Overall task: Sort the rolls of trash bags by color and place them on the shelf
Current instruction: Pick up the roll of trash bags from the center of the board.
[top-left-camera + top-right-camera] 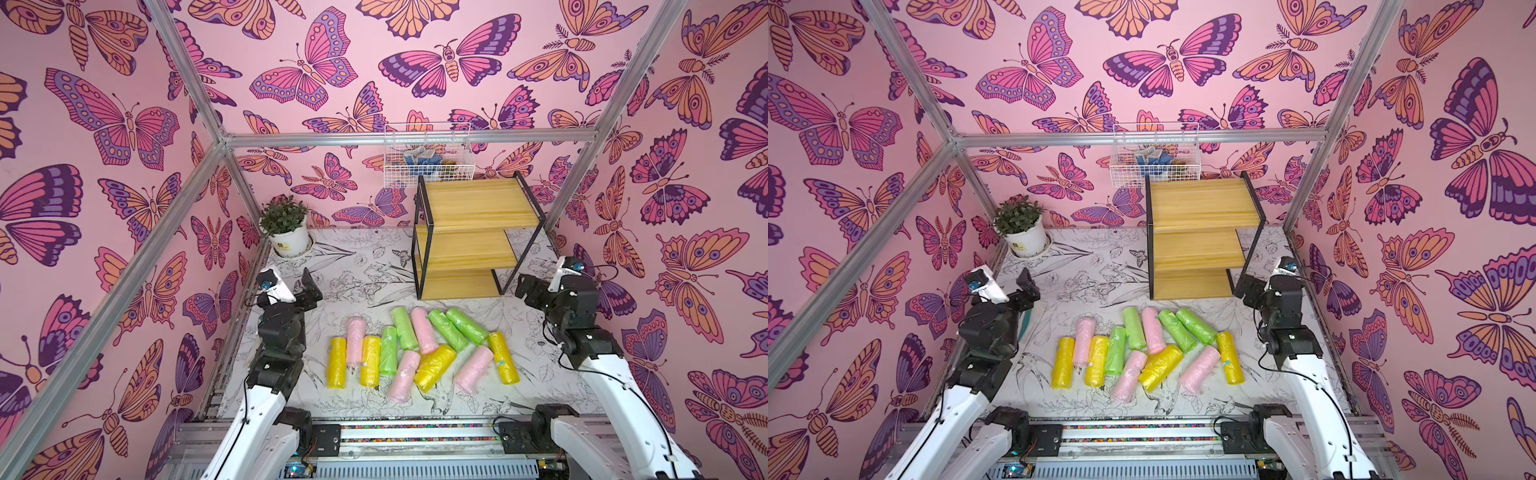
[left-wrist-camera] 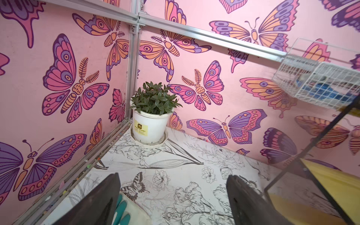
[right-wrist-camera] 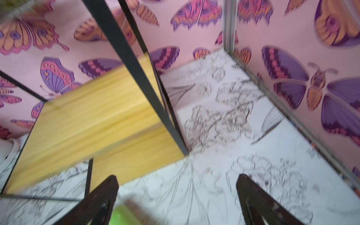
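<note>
Rolls (image 1: 434, 365) on table (image 1: 365, 266) between tools, touching neither; left tool (image 2: 173, 176), right tool (image 3: 177, 176) spread apart, seemingly empty

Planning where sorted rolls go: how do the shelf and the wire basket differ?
The shelf is yellow boards in a black frame; the basket is white wire. The shelf stands on the table; the basket hangs on the back wall. The shelf is bare; the basket holds things. Both sit at the back.
</note>
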Robot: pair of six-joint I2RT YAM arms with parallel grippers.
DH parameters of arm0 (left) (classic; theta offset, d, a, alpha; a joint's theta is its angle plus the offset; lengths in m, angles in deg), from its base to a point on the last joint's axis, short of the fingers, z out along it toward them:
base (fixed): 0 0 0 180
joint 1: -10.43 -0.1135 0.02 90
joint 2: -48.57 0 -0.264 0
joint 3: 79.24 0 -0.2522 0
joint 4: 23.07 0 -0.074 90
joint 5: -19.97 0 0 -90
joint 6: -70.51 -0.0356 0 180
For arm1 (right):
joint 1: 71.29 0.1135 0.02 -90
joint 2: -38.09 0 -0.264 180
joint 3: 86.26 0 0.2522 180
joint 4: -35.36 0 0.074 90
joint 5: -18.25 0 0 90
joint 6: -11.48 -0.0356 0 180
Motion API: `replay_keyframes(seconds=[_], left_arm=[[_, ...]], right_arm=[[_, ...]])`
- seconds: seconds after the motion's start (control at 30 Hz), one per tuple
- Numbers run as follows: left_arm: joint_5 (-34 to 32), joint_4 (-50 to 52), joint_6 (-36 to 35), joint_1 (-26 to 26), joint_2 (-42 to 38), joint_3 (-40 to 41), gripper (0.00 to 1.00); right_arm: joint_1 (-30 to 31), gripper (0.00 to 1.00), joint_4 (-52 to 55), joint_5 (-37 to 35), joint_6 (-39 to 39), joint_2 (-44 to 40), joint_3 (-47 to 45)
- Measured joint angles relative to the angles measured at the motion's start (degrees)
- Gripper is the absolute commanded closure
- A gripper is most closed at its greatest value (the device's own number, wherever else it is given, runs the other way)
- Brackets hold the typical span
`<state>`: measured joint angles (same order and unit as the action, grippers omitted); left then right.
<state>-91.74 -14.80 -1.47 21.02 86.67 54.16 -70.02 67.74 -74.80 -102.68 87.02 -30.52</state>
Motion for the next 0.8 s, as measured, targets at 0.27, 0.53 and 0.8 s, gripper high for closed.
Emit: replay_keyframes(seconds=[0.27,0.53,0.8], left_arm=[[16.0,19.34,9.84,0.26,-2.05,-0.59,0.25],[29.59,24.41,14.01,0.31,-2.58,0.92,0.26],[38.62,25.88,16.35,0.94,1.16,-0.79,0.23]], right_arm=[[0.0,0.21,22.97,10.12,-13.27,-14.19,-9.4],[0.13,0.21,32.89,10.62,-18.29,-16.68,-12.68],[1.4,0.21,32.98,10.62,-19.34,-10.64,-15.93]])
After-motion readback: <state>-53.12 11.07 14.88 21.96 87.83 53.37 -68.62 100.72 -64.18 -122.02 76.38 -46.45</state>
